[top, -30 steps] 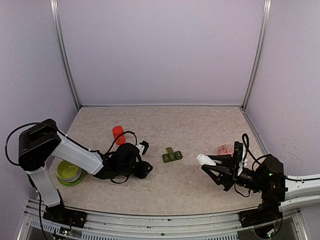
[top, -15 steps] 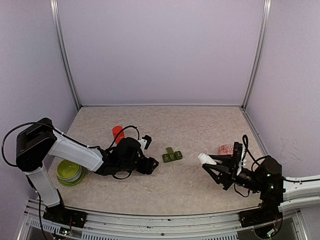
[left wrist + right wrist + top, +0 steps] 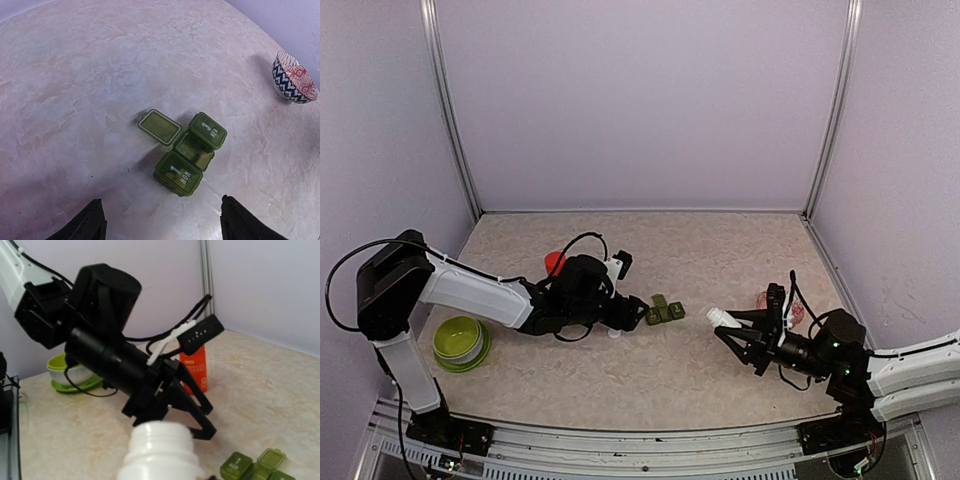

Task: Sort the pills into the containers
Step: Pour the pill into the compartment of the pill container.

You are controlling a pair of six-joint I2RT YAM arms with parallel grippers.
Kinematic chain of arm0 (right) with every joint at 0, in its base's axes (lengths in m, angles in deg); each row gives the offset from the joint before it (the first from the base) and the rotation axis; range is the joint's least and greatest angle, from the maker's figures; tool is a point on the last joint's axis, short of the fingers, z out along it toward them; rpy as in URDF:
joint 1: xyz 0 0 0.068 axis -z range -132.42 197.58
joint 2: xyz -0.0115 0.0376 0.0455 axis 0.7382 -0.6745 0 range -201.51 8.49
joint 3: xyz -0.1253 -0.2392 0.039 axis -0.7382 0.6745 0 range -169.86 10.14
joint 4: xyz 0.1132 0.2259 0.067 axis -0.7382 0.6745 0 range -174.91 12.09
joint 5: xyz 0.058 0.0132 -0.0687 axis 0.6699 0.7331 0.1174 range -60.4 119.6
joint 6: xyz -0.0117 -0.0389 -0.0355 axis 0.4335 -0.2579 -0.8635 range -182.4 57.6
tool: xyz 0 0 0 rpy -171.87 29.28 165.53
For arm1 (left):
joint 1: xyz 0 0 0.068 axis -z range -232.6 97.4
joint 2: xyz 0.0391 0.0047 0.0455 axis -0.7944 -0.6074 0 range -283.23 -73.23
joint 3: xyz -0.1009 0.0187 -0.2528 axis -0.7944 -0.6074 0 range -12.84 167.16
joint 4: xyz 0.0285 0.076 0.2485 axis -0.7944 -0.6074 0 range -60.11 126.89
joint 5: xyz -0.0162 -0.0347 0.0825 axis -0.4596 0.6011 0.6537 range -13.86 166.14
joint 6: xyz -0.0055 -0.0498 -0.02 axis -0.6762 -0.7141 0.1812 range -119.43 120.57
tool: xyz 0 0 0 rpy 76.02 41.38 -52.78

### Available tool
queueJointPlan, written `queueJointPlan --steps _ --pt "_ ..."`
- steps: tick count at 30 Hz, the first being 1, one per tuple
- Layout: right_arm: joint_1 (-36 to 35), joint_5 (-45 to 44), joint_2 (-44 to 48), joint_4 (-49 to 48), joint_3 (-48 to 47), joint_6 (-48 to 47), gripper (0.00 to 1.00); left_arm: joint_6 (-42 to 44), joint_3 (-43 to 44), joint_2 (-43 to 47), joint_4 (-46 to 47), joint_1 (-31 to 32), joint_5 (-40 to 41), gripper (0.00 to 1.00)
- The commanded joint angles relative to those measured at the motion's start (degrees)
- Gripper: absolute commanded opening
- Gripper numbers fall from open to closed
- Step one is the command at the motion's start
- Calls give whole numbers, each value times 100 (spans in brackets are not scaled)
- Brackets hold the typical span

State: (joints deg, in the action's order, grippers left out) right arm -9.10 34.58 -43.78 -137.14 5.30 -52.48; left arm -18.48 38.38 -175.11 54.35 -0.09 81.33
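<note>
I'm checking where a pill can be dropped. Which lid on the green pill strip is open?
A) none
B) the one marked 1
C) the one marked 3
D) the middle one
D: on the containers, the middle lid lies flipped out to the side, while the lid marked 1 and the lid marked 3 sit shut.

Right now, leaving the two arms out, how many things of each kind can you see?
Bottles: 2, the red bottle and the white bottle.
Bowls: 2, the lime-green bowl and the patterned bowl.
Pill containers: 1, the dark green strip.
Plates: 1, the green plate.
Caps: 1, the white cap.
Total: 7.
</note>
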Motion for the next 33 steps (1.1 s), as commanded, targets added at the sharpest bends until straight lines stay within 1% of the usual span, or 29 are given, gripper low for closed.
queueJointPlan --steps 1,7,9,10,15,20,27,33 --pt "238 299 -510 -931 14 116 3 158 268 119 -79 -136 -435 81" --pt "430 473 -1628 -1756 -121 179 3 286 558 90 -276 -245 -760 92" --pt "451 490 -2022 -2045 -189 189 3 300 637 60 -336 -279 -844 98" --pt "469 494 -2232 -2190 -215 209 3 314 669 55 -366 -297 -890 99" --pt "575 494 -3205 -2951 -347 340 3 407 842 13 -585 -374 -1008 99" --pt "662 644 -3933 -3188 -669 432 3 561 920 -98 -657 -434 -1172 99" --pt "745 629 -4502 -3168 -1020 484 4 565 529 -176 130 -510 -1551 99" --pt "881 646 -4788 -3018 -1222 503 4 557 245 -101 476 -607 -1643 99"
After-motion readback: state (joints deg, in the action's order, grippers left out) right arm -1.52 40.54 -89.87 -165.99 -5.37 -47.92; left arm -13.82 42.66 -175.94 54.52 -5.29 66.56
